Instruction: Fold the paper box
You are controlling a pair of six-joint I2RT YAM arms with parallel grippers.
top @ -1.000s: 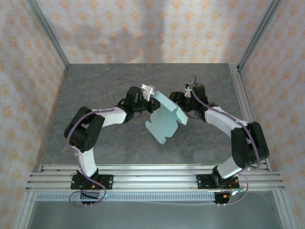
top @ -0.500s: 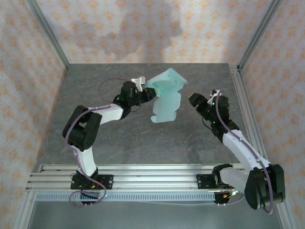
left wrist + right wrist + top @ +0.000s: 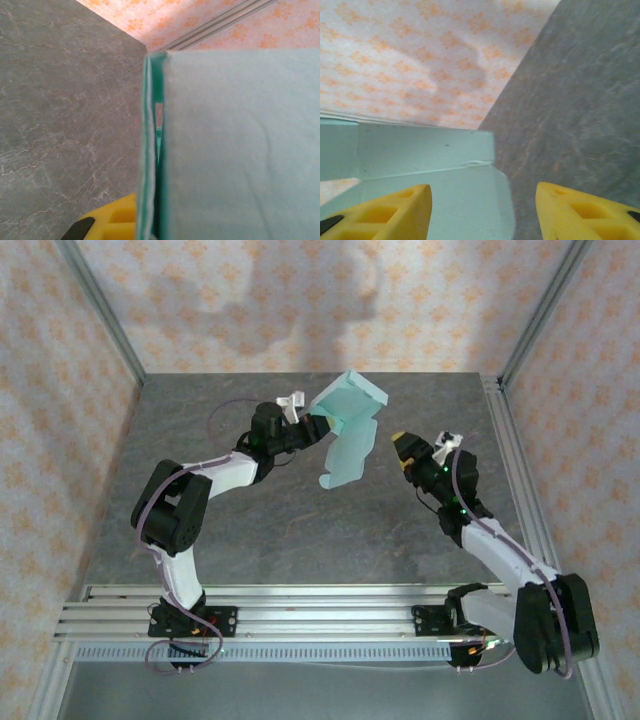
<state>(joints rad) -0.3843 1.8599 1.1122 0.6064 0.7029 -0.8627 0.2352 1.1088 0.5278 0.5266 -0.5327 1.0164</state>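
Mint-blue card: my thin, pale mint-blue paper box (image 3: 346, 436) is part-folded. It hangs clear of the table toward 12 o'clock of centre in the overhead view, with one panel angled up and its rounded flaps trailing down.
Left arm: my left gripper (image 3: 316, 422) is clamped on the paper box's upper part, reaching in from the 9 o'clock side.
Left wrist view: the card (image 3: 240, 145) takes the 3 o'clock half, with a doubled edge running up the middle. One yellow plastic finger (image 3: 112, 222) shows at 7 o'clock, right against that edge.
Right arm: my right gripper (image 3: 406, 450) sits at 3 o'clock of the box with its jaws apart and nothing between them. A strip of table shows between it and the card.
Right wrist view: my right gripper (image 3: 484, 192) looks out between two yellow fingers (image 3: 385, 212) low at 7 and 5 o'clock. Beyond the 7 o'clock finger lies a creased panel of the box (image 3: 420, 155), its edge ending near the middle of the view. That finger does not touch it.
Table: grey stone-patterned tabletop (image 3: 250, 530), bare beneath the box.
Backdrop: pale wallpaper with orange flower print (image 3: 250, 310) at 12 o'clock, carrying soft shadows of the arms and card.
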